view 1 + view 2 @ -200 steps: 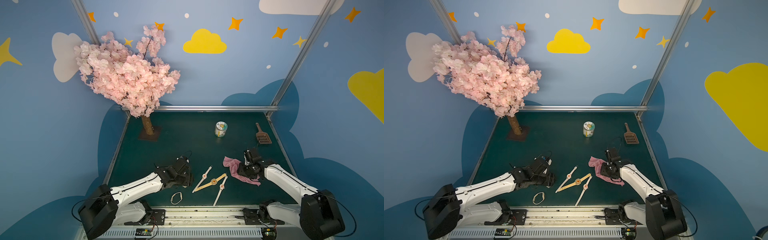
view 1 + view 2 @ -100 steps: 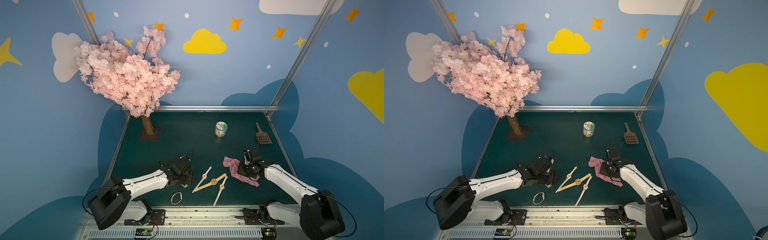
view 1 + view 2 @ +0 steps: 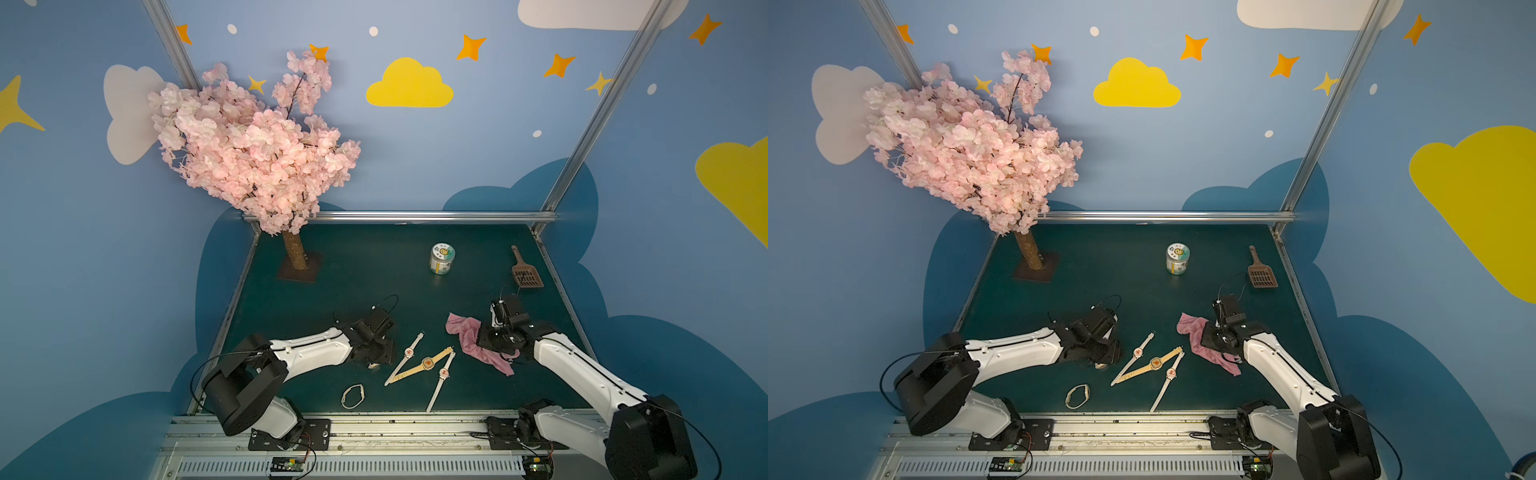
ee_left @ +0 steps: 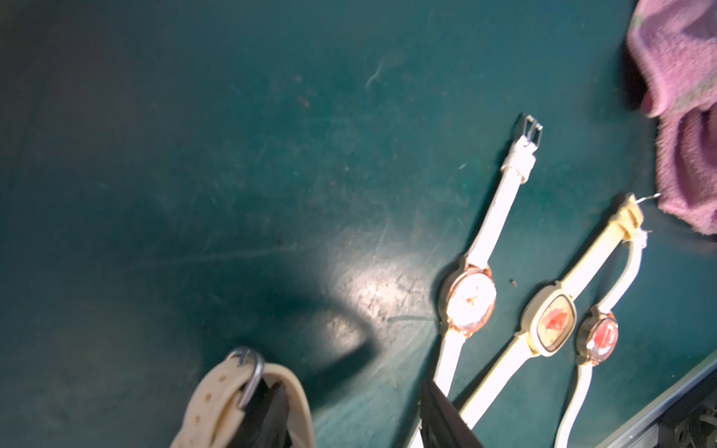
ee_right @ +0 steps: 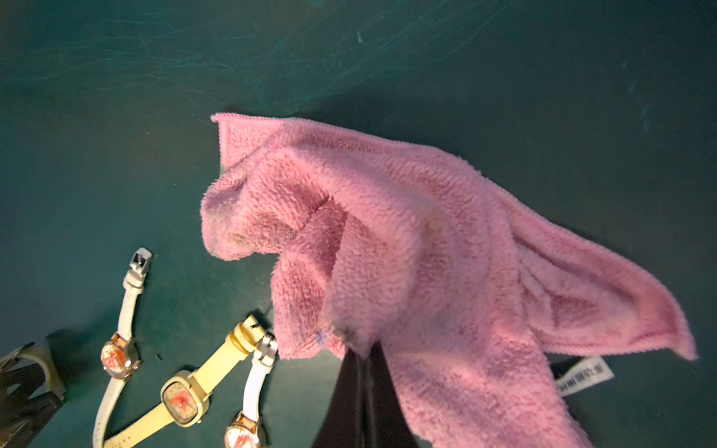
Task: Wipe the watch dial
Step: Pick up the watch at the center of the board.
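Three watches lie flat side by side: a white-strapped one (image 3: 409, 352), a cream one with a square dial (image 3: 428, 363) (image 4: 553, 324), and another white one (image 3: 444, 372). My left gripper (image 3: 376, 356) (image 4: 349, 388) sits low just left of them with its jaws apart. A cream buckled strap (image 4: 217, 391) is looped around one finger. My right gripper (image 3: 492, 338) (image 5: 364, 368) is shut on the crumpled pink cloth (image 3: 469, 336) (image 5: 407, 240), just right of the watches' buckle ends.
A closed cream band (image 3: 352, 396) lies near the front rail. A small jar (image 3: 441, 258) and a brown scoop (image 3: 525, 274) stand further back. The pink blossom tree (image 3: 257, 145) on its base (image 3: 297, 272) fills the back left corner.
My right gripper has closed on the pink cloth. The left arm has edged slightly toward the watches and its jaws have narrowed.
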Robot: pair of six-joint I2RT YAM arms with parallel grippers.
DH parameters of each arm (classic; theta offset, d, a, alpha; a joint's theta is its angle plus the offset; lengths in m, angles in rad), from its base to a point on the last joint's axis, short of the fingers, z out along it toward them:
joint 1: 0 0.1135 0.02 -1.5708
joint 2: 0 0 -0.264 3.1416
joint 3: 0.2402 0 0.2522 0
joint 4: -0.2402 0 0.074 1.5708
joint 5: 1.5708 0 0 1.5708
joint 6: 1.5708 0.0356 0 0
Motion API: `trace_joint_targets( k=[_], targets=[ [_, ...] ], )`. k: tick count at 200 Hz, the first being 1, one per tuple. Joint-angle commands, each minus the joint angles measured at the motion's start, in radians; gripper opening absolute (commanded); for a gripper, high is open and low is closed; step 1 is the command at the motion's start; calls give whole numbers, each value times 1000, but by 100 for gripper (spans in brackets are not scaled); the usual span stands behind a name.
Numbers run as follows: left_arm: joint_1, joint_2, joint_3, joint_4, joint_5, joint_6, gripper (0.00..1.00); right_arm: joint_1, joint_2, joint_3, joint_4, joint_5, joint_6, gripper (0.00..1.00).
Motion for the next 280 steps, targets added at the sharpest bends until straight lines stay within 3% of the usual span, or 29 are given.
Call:
trace_joint_targets(
  k=[1, 64, 157, 178, 197, 214, 280],
  targets=[
    [-4, -41, -32, -51, 22, -10, 53, 0, -21, 26, -33, 12, -5, 0],
    [-4, -51, -80, -61, 29, -39, 47, 0, -22, 31, -21, -16, -5, 0],
    [-5, -69, -103, -72, -35, -79, 22, 0, -51, 25, -28, -33, -5, 0],
    [-5, -98, -106, -85, -55, -82, 23, 1, -56, 23, -28, -37, -7, 0],
    [-5, -132, -100, -127, -87, -79, 39, 0, -58, 23, -28, -44, -7, 0],
    [-4, -148, -83, -171, -108, -72, 45, -1, -58, 23, -25, -56, -8, 0],
    [-4, -36, -2, -209, -92, -68, 45, 1, -36, 32, -8, -133, -41, 0]
  ],
)
